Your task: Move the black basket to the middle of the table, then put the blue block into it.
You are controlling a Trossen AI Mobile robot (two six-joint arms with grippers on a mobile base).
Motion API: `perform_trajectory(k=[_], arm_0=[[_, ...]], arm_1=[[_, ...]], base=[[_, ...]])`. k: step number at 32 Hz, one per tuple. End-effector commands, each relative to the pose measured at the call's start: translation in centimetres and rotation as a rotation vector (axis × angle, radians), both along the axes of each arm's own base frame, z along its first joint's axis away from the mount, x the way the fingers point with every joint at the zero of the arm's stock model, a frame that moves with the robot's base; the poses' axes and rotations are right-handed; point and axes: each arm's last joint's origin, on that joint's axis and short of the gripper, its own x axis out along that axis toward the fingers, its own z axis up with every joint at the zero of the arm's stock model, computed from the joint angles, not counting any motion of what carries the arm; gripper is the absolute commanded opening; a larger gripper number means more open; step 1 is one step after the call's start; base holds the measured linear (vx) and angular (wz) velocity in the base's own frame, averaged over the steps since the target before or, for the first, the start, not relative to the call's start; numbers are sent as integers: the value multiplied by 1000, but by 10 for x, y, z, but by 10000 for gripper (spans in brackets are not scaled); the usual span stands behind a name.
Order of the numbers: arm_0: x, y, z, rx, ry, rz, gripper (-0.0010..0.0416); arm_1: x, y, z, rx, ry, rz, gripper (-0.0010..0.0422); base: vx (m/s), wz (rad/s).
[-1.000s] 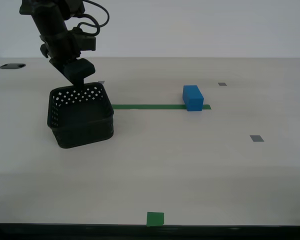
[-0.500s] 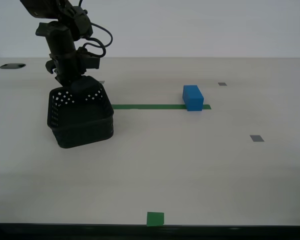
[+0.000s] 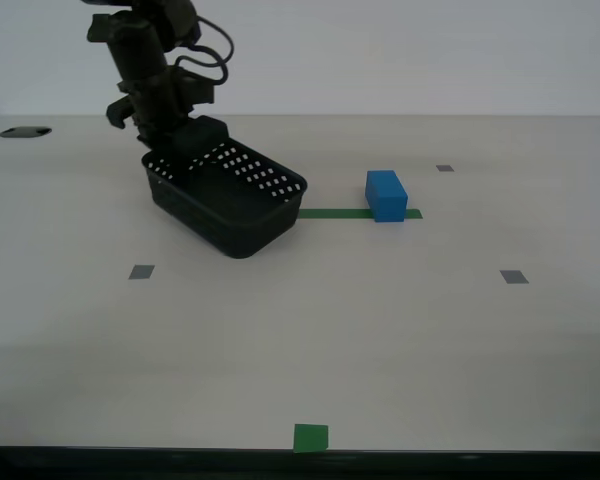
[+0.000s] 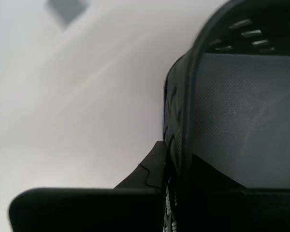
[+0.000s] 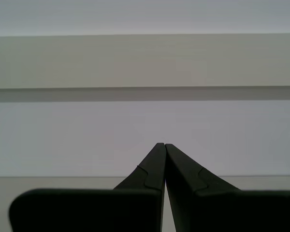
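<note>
The black basket (image 3: 230, 200) is left of centre in the exterior view, turned at an angle and flat on the table (image 3: 380, 330). My second gripper (image 3: 180, 152) is shut on the basket's far-left rim. In the second wrist view the basket wall (image 4: 241, 121) fills the space at my second gripper (image 4: 171, 150). The blue block (image 3: 386, 195) rests on the right end of the green tape strip (image 3: 330, 213), apart from the basket. My first gripper (image 5: 164, 145) is shut on nothing and faces a pale wall; it does not show in the exterior view.
Grey tape squares lie at the exterior view's left (image 3: 141, 271), right (image 3: 513, 277) and far right (image 3: 445, 168). A green tape square (image 3: 311, 437) sits by the front edge. A dark hole (image 3: 25, 131) marks the table's far-left corner.
The second arm closed on the basket's rim and moved it toward the exterior view's right, turning it. A grey tape square now shows where the basket stood.
</note>
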Motion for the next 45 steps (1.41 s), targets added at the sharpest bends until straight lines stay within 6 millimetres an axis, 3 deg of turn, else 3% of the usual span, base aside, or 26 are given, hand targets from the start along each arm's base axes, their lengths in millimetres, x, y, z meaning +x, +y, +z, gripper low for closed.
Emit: perform_trajectory(k=[1, 4, 8, 14, 17, 21, 30, 33, 34, 38, 42, 45], arm_0=[[0, 0, 1, 0, -5, 0, 1], [0, 0, 1, 0, -3, 0, 0], [0, 0, 0, 0, -3, 0, 0], [0, 0, 0, 0, 3, 0, 0], [0, 0, -1, 0, 8, 0, 1], [0, 0, -1, 0, 8, 0, 0], [0, 0, -1, 0, 8, 0, 1], [0, 0, -1, 0, 8, 0, 1], [0, 0, -1, 0, 8, 0, 0], [0, 0, 0, 0, 7, 0, 0], [0, 0, 0, 1, 0, -1, 0], [0, 0, -3, 47, 34, 7, 0]], arm_1=[[-4, -26, 7, -13, -20, -70, -2], [-9, -54, 15, -71, -33, -148, -2], [-12, -74, 24, -90, -60, -191, -2], [4, -94, -5, -40, 82, -224, -2], [11, -104, 1, -55, 43, -241, -2], [19, -110, 16, -89, 0, -248, -2], [15, -108, 14, -62, 37, -282, 10], [15, -108, 14, -53, 32, -280, 66], [16, -108, 14, -37, 25, -259, 119], [16, -108, 15, -35, 21, -253, 171], [24, -109, 36, -58, -42, -246, 172], [43, -107, 78, -105, -160, -221, 145]], base=[[0, 0], [0, 0], [0, 0], [0, 0], [0, 0], [0, 0], [0, 0], [0, 0], [0, 0], [0, 0], [0, 0], [0, 0]])
